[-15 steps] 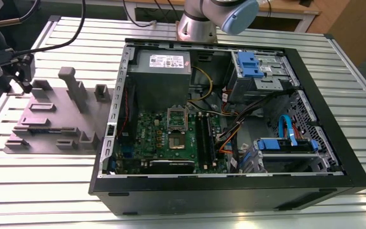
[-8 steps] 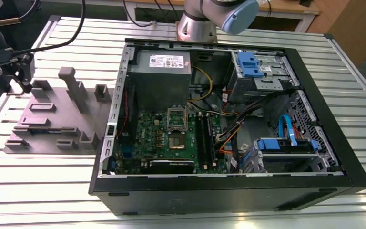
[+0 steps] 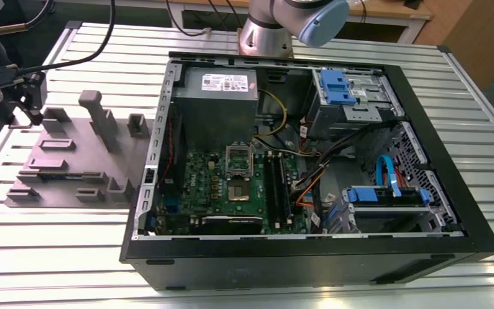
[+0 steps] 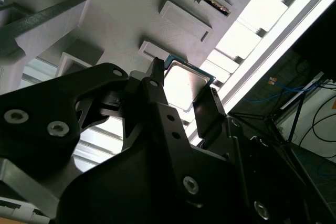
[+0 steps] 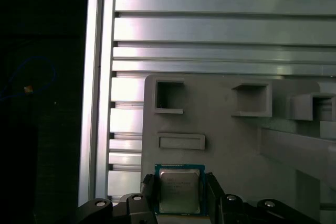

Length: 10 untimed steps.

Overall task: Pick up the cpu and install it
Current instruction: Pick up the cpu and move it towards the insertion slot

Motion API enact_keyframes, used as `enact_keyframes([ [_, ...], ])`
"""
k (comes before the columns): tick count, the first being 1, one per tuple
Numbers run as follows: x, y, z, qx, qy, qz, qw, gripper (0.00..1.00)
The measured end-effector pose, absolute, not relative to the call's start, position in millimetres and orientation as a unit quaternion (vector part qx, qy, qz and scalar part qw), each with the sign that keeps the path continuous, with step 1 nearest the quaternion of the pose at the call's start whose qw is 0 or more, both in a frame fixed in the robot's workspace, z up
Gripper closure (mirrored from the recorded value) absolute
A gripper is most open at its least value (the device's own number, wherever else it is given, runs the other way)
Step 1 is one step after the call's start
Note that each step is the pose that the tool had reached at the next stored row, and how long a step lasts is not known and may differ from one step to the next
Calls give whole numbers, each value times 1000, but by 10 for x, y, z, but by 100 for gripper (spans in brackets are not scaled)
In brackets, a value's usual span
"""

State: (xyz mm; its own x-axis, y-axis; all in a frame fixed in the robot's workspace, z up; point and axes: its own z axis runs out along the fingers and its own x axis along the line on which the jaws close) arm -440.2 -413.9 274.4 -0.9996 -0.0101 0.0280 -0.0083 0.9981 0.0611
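Two black fingers (image 5: 148, 193) of the end effector (image 5: 180, 186) press opposite edges of the small square silver-topped cpu (image 5: 179, 195), which is held in the air above the edge of the grey moulded fixture tray (image 5: 236, 145) on the slatted aluminium table (image 5: 210, 24).

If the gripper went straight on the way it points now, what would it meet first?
The slatted table top, at the edge of the grey holder tray; the cpu is already held in the gripper.

A slatted aluminium table (image 3: 49, 257) carried an open computer case (image 3: 273, 254), with a grey fixture plate (image 3: 92, 158) just beside the case.
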Motion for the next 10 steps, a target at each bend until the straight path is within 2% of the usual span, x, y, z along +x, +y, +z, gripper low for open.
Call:
enact_keyframes([
  [10, -4402, -4139, 2761, 5, -999, -31, 14, 53],
])
